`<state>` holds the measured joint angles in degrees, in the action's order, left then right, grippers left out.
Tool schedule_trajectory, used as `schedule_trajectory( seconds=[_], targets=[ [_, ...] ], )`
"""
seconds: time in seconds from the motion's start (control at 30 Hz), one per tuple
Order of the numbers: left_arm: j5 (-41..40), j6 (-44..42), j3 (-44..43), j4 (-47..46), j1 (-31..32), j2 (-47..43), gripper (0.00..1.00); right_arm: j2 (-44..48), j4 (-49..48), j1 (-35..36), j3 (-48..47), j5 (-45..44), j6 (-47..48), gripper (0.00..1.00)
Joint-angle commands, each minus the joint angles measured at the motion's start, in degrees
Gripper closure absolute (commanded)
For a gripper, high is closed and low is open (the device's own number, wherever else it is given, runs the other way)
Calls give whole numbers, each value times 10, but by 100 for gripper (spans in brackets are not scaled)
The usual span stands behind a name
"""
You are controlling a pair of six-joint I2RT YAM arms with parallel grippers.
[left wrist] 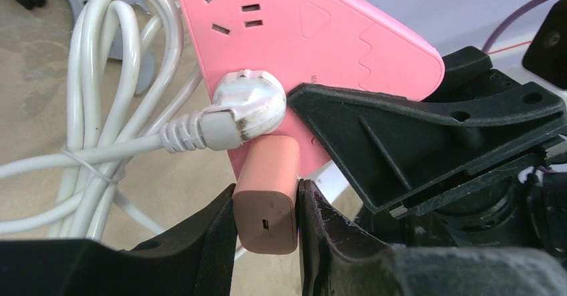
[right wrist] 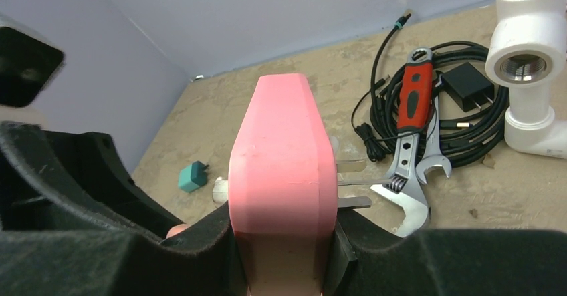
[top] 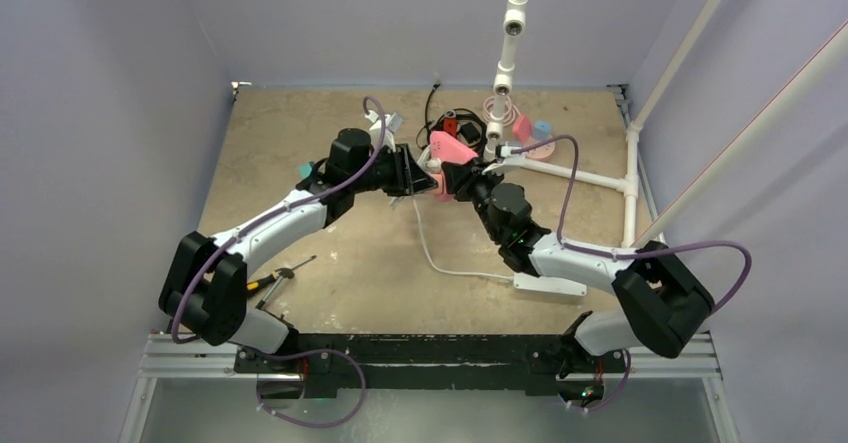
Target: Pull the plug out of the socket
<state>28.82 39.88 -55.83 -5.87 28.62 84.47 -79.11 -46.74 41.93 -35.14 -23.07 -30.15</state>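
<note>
The socket, a pink wedge-shaped outlet block, is held in my right gripper. The plug, a salmon charger block, is still in the socket. Both grippers are on them, meeting over the table's middle. My left gripper is shut on the salmon charger block. That charger is plugged into the pink wedge-shaped outlet block, beside a white plug. My right gripper is shut on the same pink block.
A red-handled wrench, a black cable coil and a teal charger lie on the table. A white pipe frame stands at the right. A white power strip and a screwdriver lie nearer the arm bases.
</note>
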Motion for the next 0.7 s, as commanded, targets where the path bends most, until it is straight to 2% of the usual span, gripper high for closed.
schedule_trajectory(
  seconds=[0.0, 0.2, 0.4, 0.47, 0.67],
  targets=[
    [-166, -119, -7, 57, 11, -43, 100, -4, -19, -16, -50, -49, -9, 100],
    [-215, -169, 2, 58, 41, -89, 100, -47, 43, -22, -90, -72, -42, 100],
    [-211, -165, -11, 89, 38, -80, 100, -43, 33, -22, -87, -55, -39, 100],
    [-198, -158, -16, 92, 25, -73, 100, -29, 14, -22, -74, -48, -30, 100],
    [-90, -110, -24, 80, -59, -45, 100, 10, -48, -21, -41, -19, 9, 100]
  ],
)
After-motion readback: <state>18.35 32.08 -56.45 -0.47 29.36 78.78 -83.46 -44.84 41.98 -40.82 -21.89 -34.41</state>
